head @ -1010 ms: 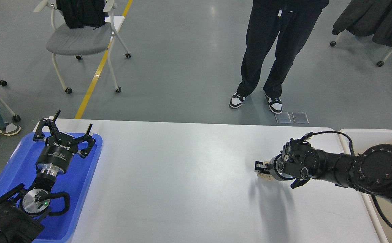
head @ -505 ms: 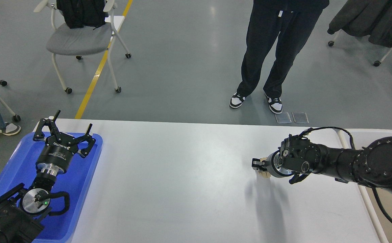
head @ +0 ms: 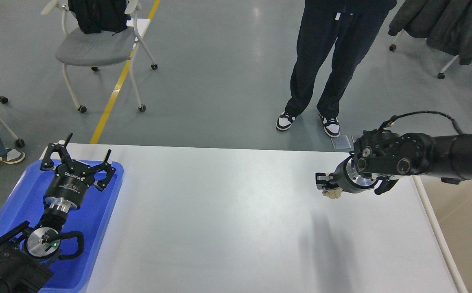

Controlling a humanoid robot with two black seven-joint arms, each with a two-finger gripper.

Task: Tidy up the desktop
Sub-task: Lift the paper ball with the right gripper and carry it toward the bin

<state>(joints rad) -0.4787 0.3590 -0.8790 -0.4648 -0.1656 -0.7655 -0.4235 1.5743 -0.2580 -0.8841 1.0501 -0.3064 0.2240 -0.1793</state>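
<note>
The desktop is a large white-grey tabletop filling the lower view. My right gripper is raised above its right part and is shut on a small crumpled beige scrap that hangs just under the fingers. Its shadow falls on the desktop below. My left gripper is open and empty, held over the blue tray at the desktop's left end.
A cream-rimmed beige bin stands against the desktop's right edge. A person in black trousers stands beyond the far edge. A grey chair and another chair with dark coats stand on the floor behind.
My right gripper has lifted off the desktop with the beige scrap and moved straight up. The left arm has not moved.
</note>
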